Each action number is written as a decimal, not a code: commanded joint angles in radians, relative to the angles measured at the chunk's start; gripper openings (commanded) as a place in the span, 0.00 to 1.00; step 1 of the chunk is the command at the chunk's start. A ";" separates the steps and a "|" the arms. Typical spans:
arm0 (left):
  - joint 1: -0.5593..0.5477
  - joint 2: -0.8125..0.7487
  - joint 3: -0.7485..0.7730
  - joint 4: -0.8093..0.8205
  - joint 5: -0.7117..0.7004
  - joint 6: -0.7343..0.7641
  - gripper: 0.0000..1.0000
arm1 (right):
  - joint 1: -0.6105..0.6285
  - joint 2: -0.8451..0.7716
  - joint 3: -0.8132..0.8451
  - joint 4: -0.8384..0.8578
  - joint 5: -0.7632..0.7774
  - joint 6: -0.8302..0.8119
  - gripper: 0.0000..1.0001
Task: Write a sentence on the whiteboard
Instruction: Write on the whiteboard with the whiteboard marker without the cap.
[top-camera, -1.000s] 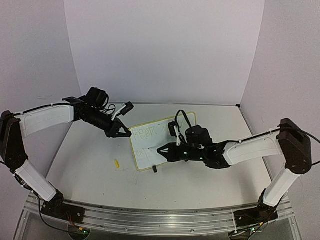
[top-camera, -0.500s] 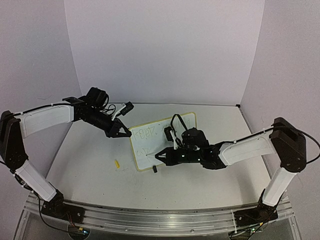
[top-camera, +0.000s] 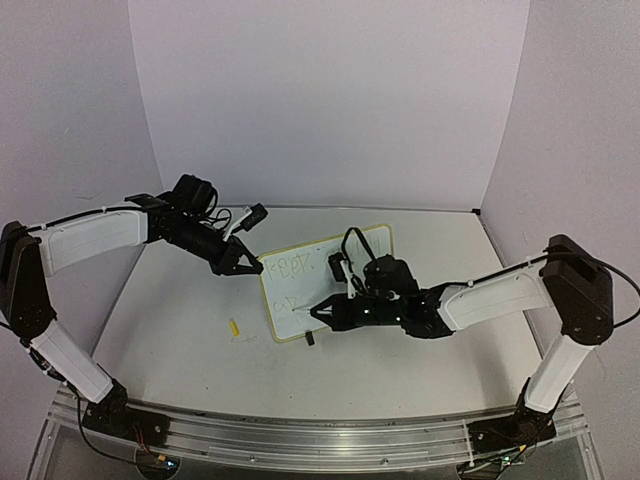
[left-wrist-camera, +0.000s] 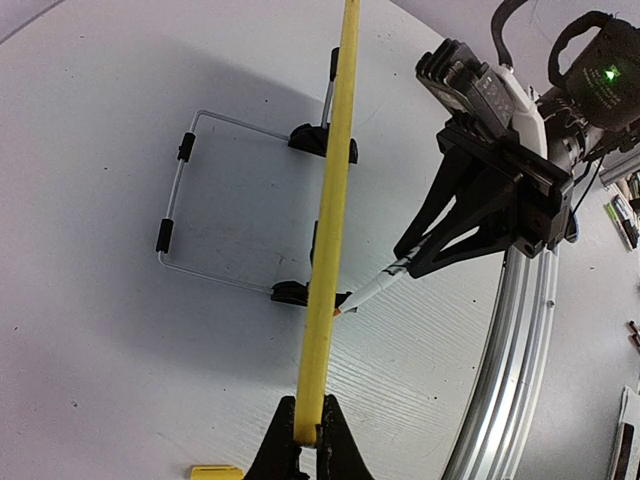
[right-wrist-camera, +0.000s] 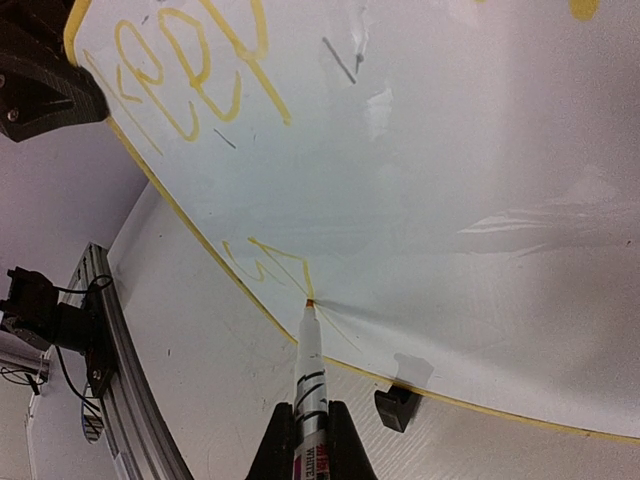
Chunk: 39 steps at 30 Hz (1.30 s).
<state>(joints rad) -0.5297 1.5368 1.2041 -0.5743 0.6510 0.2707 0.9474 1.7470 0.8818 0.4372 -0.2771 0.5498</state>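
Against the whiteboard, the right tool presses a marker.

A robotics lab test cell. Plain pale walls stand behind and to either side of the jaws, boxing in a white counter. Nearer than the jaws, two white-and-black arms are bolted to a metal rail along the counter's edge, with loose cables and small green lights on them.
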 joint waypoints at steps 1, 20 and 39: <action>-0.019 0.016 0.007 -0.030 -0.062 0.040 0.00 | -0.006 -0.070 0.003 0.011 0.016 -0.020 0.00; -0.026 0.008 0.004 -0.032 -0.072 0.039 0.00 | -0.090 -0.182 -0.053 -0.006 -0.210 -0.101 0.00; -0.035 0.008 0.002 -0.036 -0.085 0.043 0.00 | -0.130 -0.081 0.012 0.001 -0.201 -0.096 0.00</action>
<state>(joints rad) -0.5449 1.5364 1.2041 -0.5643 0.6362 0.2705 0.8327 1.6516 0.8589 0.4168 -0.5045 0.4485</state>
